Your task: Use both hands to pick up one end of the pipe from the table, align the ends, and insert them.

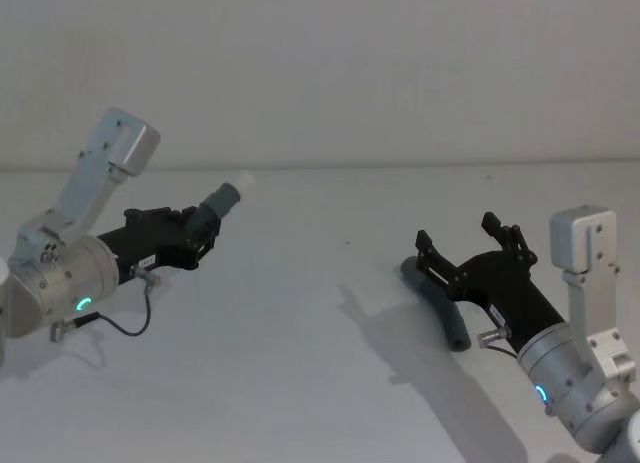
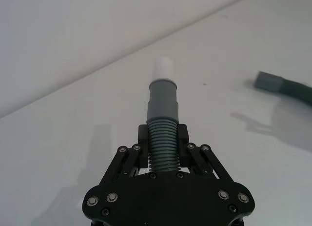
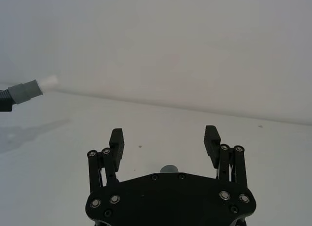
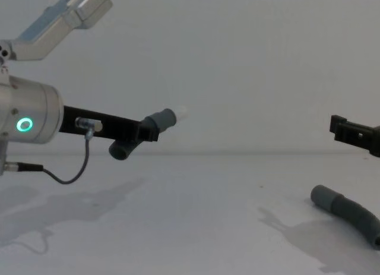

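Note:
My left gripper [image 1: 200,233] is shut on the short corrugated pipe piece [image 1: 222,201] and holds it in the air over the table's left side. Its grey collar and white tip [image 2: 164,69] stick out past the jaws, pointing away and to the right. The longer curved pipe piece [image 1: 440,308] lies on the table [image 1: 300,333] at the right, its socket end [image 4: 323,196] towards the middle. Just above it hovers my right gripper [image 1: 457,230], open, with nothing between its fingers [image 3: 116,138]. In the right wrist view a bit of the socket collar [image 3: 169,169] shows under the palm.
A plain pale wall rises behind the table's far edge [image 1: 400,165]. Bare table surface [image 4: 196,215] lies between the two arms. A thin cable [image 1: 130,328] hangs from the left wrist.

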